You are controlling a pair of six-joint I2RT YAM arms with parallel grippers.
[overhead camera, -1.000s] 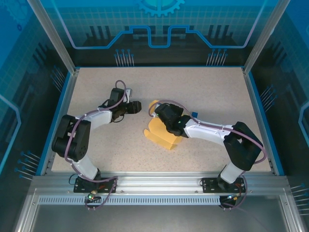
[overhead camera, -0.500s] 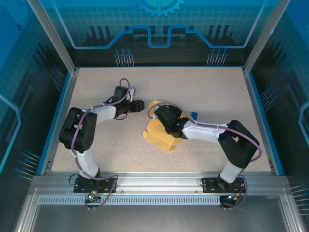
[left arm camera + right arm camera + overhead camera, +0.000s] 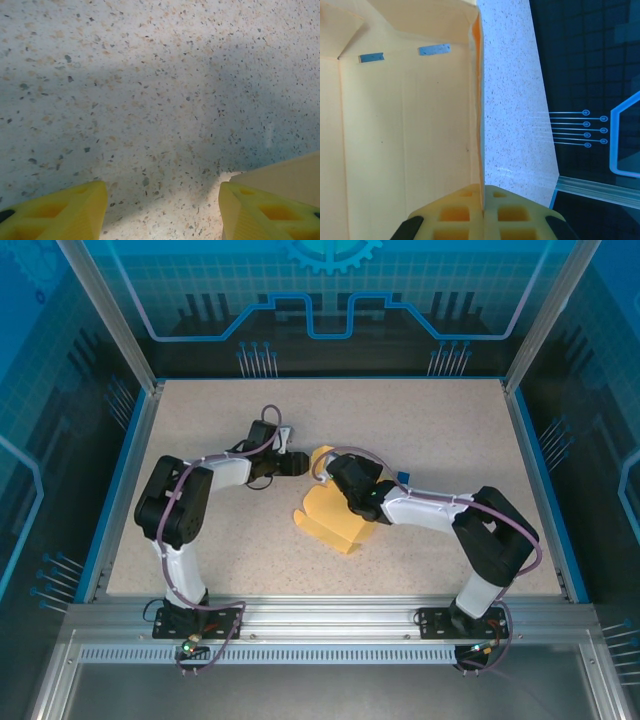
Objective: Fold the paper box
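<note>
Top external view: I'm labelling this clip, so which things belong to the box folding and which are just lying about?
Belong to the job:
- paper box, partly folded
- right tool, shut on one wall of the box
- left tool, open, close beside the box

Just lying about:
- small blue object, on the table beyond the right arm

The paper box (image 3: 330, 515), pale yellow thin card, lies partly folded near the middle of the bench (image 3: 430, 430), one side wall raised upright, the other panels open and creased.
</note>
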